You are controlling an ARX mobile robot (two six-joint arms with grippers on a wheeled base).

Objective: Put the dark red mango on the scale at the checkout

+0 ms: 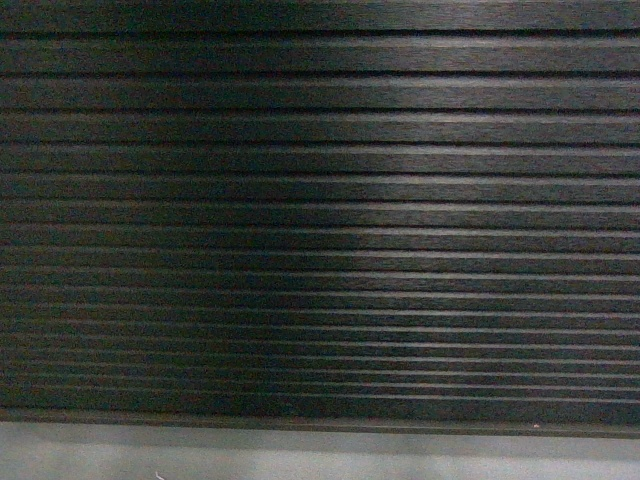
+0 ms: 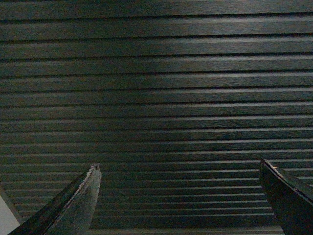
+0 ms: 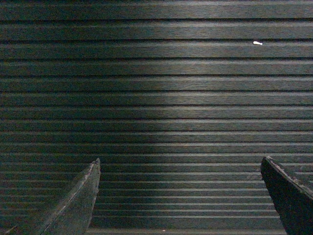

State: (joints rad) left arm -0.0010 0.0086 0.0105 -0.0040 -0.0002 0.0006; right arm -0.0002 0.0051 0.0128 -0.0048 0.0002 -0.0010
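Nearest me, left gripper [image 2: 179, 169]: jaws spread wide, nothing between them. Right gripper [image 3: 181, 164]: likewise released and empty. Beyond both I see only the checkout [image 1: 320, 210], its dark ribbed front panel filling all three views; a pale floor [image 1: 300, 455] strip lies below it. Mango and scale: not visible.

You face the ribbed front panel [image 1: 320, 200] of the checkout, close up.

In the head view the panel fills nearly everything ahead of you, its ribs running left to right, with a strip of floor [image 1: 300, 455] below its bottom edge. In each wrist view the same panel stands straight ahead: the left tool [image 2: 180, 188] and the right tool [image 3: 181, 188] each point at it, fingers spread wide, one at either lower corner.
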